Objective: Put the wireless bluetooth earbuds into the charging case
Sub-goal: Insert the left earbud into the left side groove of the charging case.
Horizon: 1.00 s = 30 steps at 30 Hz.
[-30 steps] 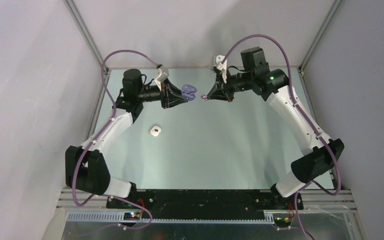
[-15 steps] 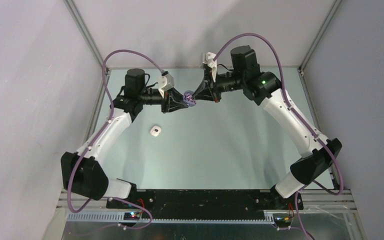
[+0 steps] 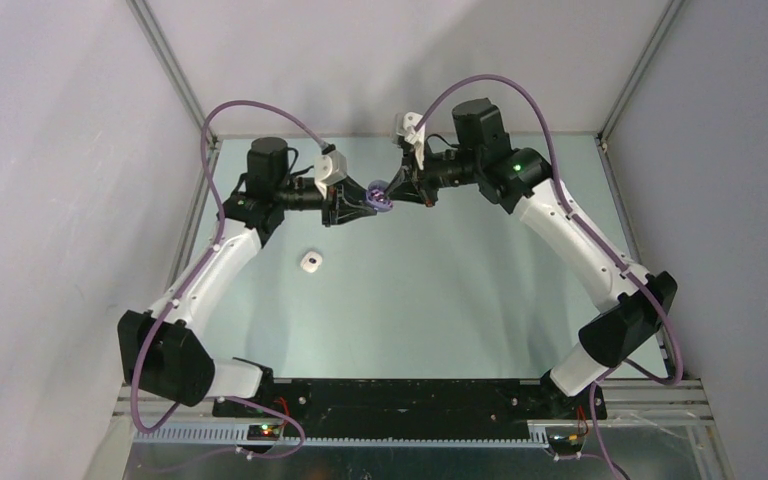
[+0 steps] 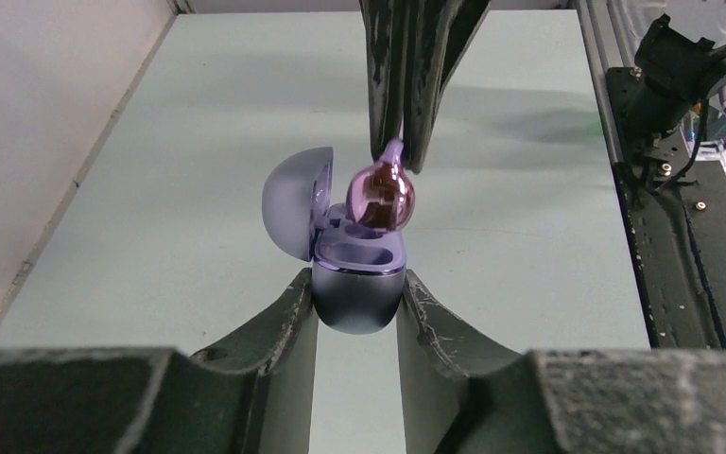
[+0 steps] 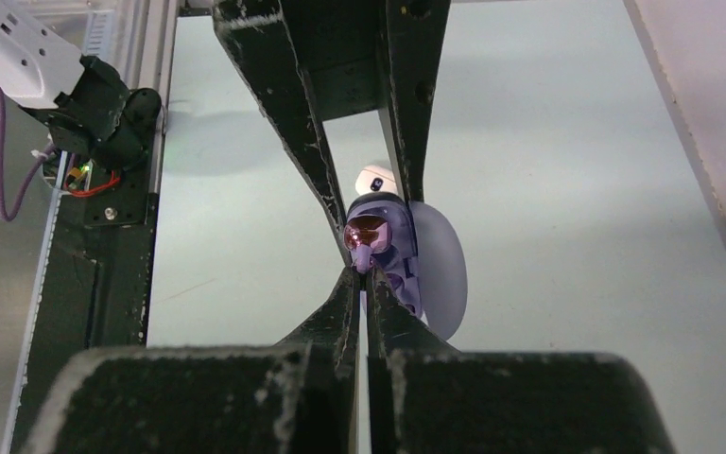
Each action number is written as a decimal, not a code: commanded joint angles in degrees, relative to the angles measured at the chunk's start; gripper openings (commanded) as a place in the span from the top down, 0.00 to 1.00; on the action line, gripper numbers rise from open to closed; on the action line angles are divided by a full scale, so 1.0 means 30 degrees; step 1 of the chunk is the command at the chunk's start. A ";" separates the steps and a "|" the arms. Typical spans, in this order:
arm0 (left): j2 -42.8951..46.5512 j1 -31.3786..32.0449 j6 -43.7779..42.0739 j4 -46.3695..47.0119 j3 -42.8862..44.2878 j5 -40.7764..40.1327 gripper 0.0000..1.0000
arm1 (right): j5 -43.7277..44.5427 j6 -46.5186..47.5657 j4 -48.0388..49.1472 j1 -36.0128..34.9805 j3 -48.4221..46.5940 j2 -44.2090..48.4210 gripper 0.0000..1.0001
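My left gripper point(image 4: 357, 305) is shut on an open purple charging case point(image 4: 357, 288), held up in the air with its lid point(image 4: 295, 200) swung left. My right gripper point(image 5: 368, 276) is shut on the stem of a purple earbud point(image 5: 365, 233) and holds it right over the case's open top; the earbud also shows in the left wrist view point(image 4: 384, 194). In the top view the two grippers meet at the case point(image 3: 376, 196) over the table's far middle. A white case point(image 3: 310, 262) lies on the table at the left. The other earbuds are out of view.
The pale green table point(image 3: 440, 290) is walled by grey panels on the left, back and right. The black mounting rail point(image 3: 410, 395) with both arm bases runs along the near edge.
My right gripper has moved left with the purple earbud, from clear of the case to directly over its opening. My left gripper turned and shifted slightly with the case.
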<state>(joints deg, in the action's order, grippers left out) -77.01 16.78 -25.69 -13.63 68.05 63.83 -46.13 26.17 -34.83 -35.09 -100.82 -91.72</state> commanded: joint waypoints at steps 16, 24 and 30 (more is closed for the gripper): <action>0.0580 0.0315 -0.0124 0.1125 0.0508 0.0796 1.00 | 0.1083 0.0775 0.1879 -0.0115 0.0736 -0.0096 1.00; 0.0421 0.0447 -0.1076 0.0063 0.0903 0.0385 1.00 | 0.1194 0.0641 0.2002 -0.0372 0.0816 -0.0526 1.00; 0.0486 0.0436 0.0434 0.1500 0.0468 0.0312 1.00 | 0.1037 0.1970 0.1287 -0.0399 0.1473 -0.0121 1.00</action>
<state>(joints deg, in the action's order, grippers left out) -76.88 17.45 -26.87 -13.87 67.72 63.18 -43.75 29.12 -31.09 -36.05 -97.80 -92.75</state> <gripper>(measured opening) 0.354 0.015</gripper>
